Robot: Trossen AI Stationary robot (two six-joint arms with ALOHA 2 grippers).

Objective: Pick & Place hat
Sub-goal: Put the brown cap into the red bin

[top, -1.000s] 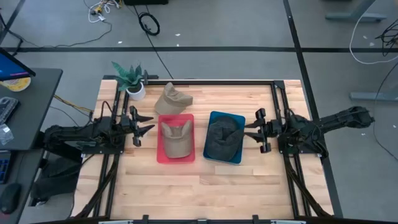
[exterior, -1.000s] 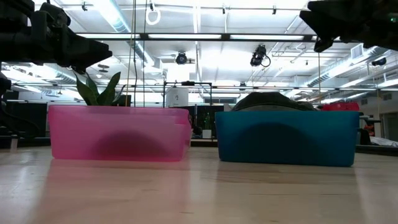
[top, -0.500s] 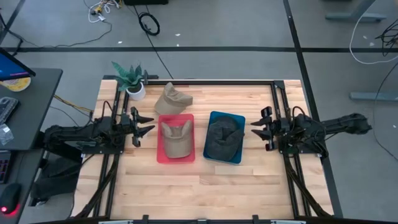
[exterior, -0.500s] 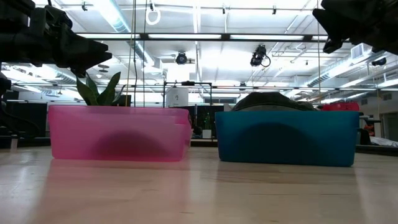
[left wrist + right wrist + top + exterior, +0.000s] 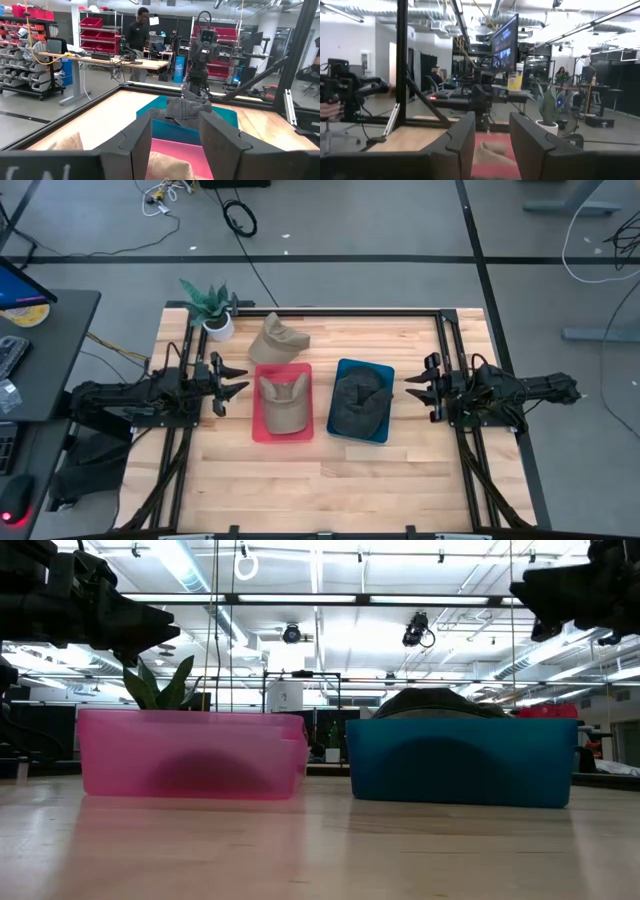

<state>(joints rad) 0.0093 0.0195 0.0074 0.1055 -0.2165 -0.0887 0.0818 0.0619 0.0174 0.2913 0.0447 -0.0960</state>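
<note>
High view: wooden-plank desk point(image 5: 330, 480) bordered by a dark metal frame, with bare planks wide open along the near edge. Pink bin point(image 5: 283, 402) and blue bin point(image 5: 361, 400) side by side at the centre, a narrow gap between them. Tan cap point(image 5: 283, 402) lying in the pink bin, soft and creased; dark grey cap point(image 5: 357, 402) filling the blue bin. Second tan hat point(image 5: 277, 340) crumpled on the desk just behind the pink bin, near the far edge. Potted plant point(image 5: 211, 307) in a white pot at the far left corner. Left gripper point(image 5: 226, 379) held left of the pink bin, fingers spread and empty. Right gripper point(image 5: 419, 388) held right of the blue bin, apart from it, fingers likewise spread, holding nothing.

Low view: translucent pink bin and opaque blue bin standing flat on the desk, grey cap's rounded crown point(image 5: 440, 702) bulging above the blue rim. Both arms raised well clear of the bins.

Left wrist view: fingers point(image 5: 140, 145) parted, pink bin and tan cap seen between them, grey cap beyond; a person point(image 5: 136, 42) standing in the room behind.

Right wrist view: fingers point(image 5: 465, 137) parted, tan cloth visible in the gap.
</note>
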